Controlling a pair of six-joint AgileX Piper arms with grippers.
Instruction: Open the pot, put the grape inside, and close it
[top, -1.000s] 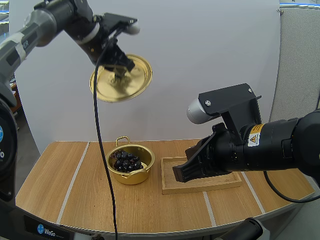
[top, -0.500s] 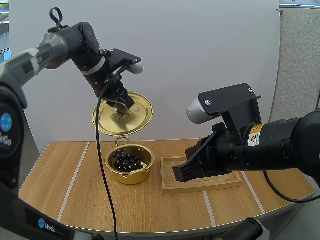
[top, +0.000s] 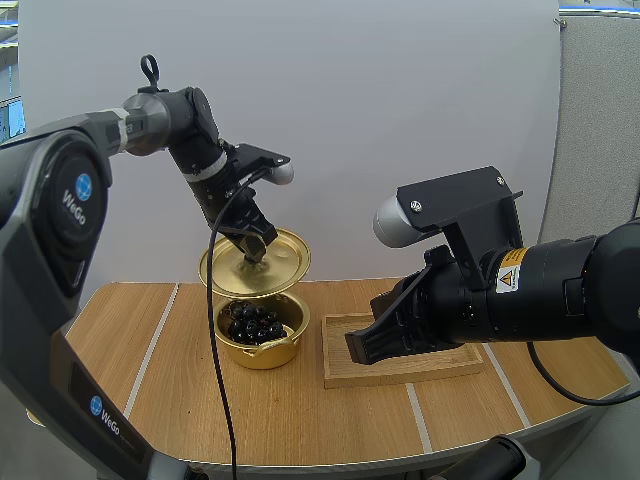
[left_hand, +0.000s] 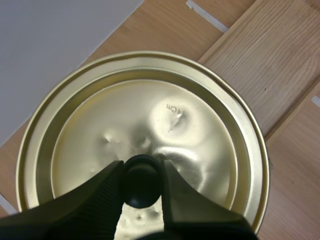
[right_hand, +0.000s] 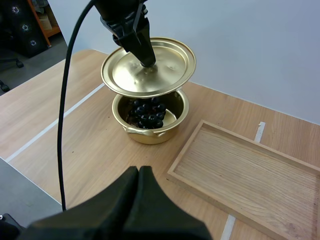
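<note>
The wooden tabletop (top: 120, 350) carries everything, and on it, toward three o'clock from the middle, lies the flat wooden tray (top: 400, 376), bare inside. The right end effector (top: 368, 350) hangs near the tray's nine o'clock end, well clear of the pot. From its own camera its fingers (right_hand: 127, 200) lie pressed together into one dark wedge with nothing between them.

At nine o'clock from the tray stands the golden pot (top: 262, 352), open to my eye along its six o'clock side, with one handle at twelve o'clock. The golden lid (top: 285, 268) hangs just above it, roughly level and not seated, shifted a little toward twelve o'clock so the front of the pot shows. The left end effector (top: 256, 244) comes down from above and pinches the lid's black knob (left_hand: 141, 182) between its fingertips. The bunch of dark grapes (top: 252, 322) lies inside the pot, under the lid
</note>
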